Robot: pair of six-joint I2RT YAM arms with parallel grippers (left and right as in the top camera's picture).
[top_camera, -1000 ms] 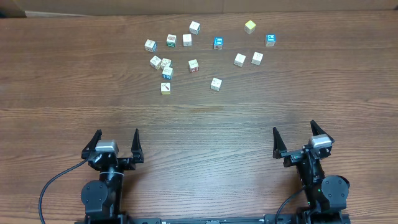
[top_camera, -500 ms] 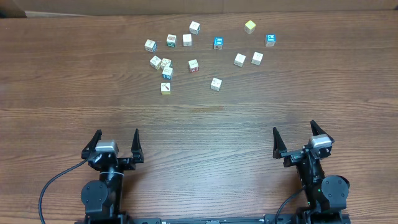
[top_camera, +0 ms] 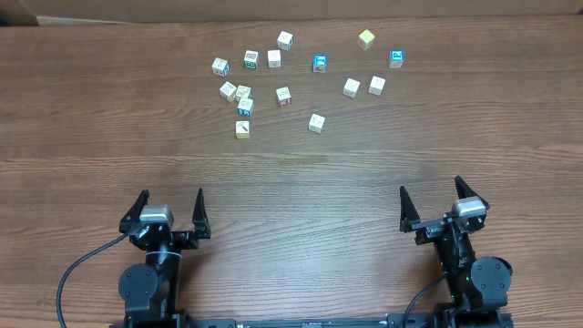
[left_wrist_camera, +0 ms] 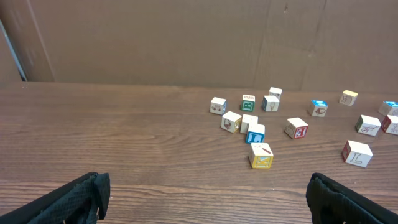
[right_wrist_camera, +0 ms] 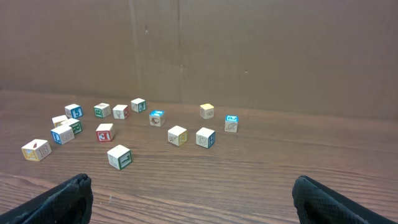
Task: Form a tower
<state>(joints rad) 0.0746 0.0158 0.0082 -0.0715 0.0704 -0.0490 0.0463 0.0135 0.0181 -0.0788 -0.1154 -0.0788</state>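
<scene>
Small blocks [top_camera: 283, 95] lie loose on the brown table [top_camera: 291, 182], and each one seems to sit flat on the wood. A yellow block [top_camera: 366, 38] sits at the far side. Most of the other blocks lie to the left of the yellow block. A bright blue one [top_camera: 396, 58] is just to its right. Far to its left, two blocks [top_camera: 244, 99] may be touching, but it is hard to tell. The left gripper [top_camera: 170, 195] and the right gripper [top_camera: 430, 187] are well apart from the yellow block, at the near edge. Both have their fingers spread wide and hold nothing.
</scene>
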